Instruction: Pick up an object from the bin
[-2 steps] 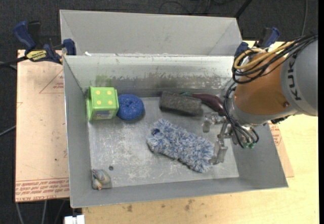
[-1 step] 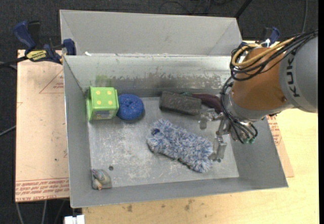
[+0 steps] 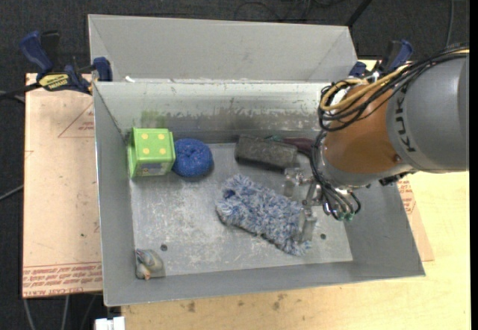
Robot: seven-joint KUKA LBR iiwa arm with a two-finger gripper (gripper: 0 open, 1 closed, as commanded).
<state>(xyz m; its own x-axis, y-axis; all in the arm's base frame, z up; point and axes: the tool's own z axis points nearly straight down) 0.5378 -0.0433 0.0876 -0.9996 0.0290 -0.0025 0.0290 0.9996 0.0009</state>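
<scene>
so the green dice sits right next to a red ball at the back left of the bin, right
Not quite. The ball is blue, not red. The camera view shows it right next to the green dice at the back left of the bin, as you said.

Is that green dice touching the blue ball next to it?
Touching. The camera view shows the blue ball resting against the right side of the green dice, with no gap visible between them.
</scene>
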